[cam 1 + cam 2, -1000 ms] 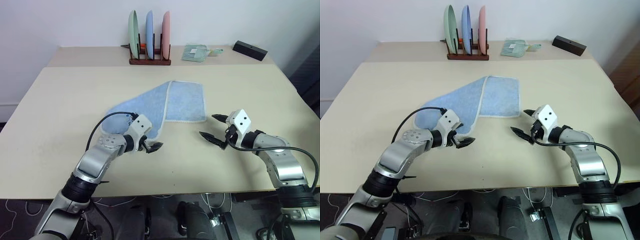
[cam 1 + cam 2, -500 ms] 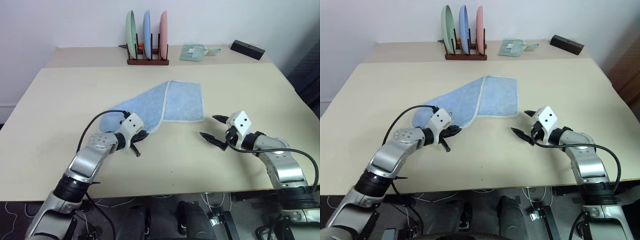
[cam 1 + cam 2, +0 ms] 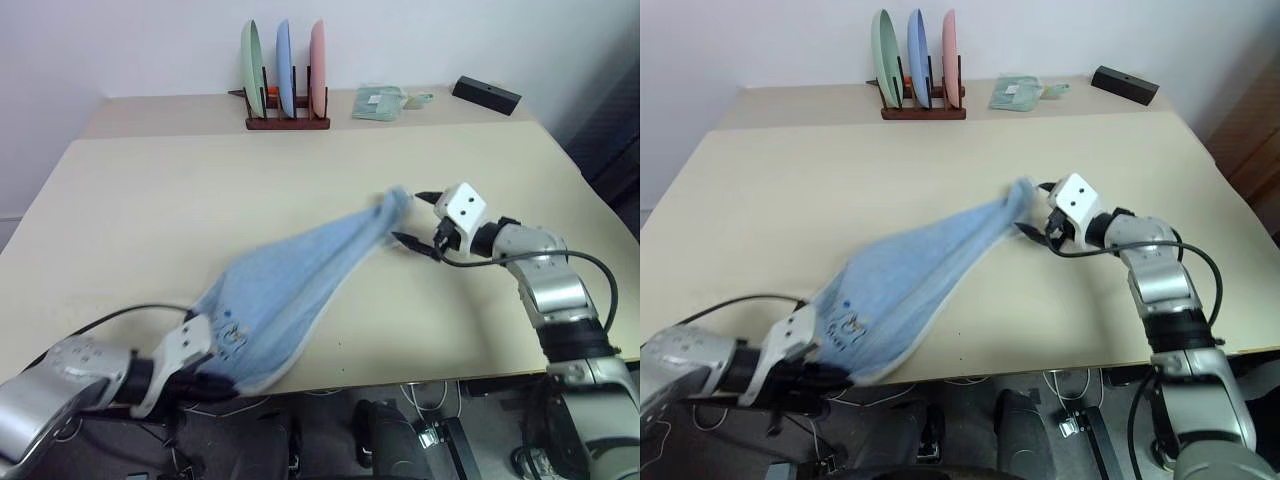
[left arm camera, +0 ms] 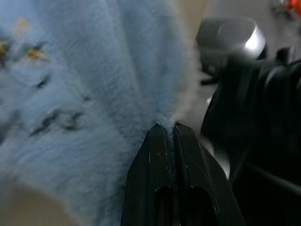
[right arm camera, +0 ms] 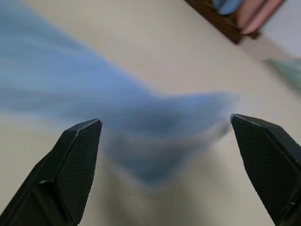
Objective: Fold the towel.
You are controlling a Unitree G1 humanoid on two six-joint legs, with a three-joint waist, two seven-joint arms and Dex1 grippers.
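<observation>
The light blue towel (image 3: 300, 285) hangs stretched in a long bunched strip, from the table's front left edge up to its middle right. A small dark logo (image 3: 232, 336) shows near the low end. My left gripper (image 4: 165, 129) is shut on that low end, at the table's front edge. My right gripper (image 3: 412, 218) stands wide open at the towel's far end (image 3: 393, 203). In the right wrist view that blurred end (image 5: 188, 117) lies between the two fingers, and I cannot tell whether it touches them.
A wooden rack with three upright plates (image 3: 284, 85) stands at the back of the table (image 3: 150, 190). A pale green folded item (image 3: 378, 102) and a black box (image 3: 486, 94) lie to the rack's right. The left gripper is at the table's front edge.
My left gripper shut on the towel's near end and pulled it back to the front left, dragging the towel off its flat fold. My right gripper moved forward to the towel's far end.
</observation>
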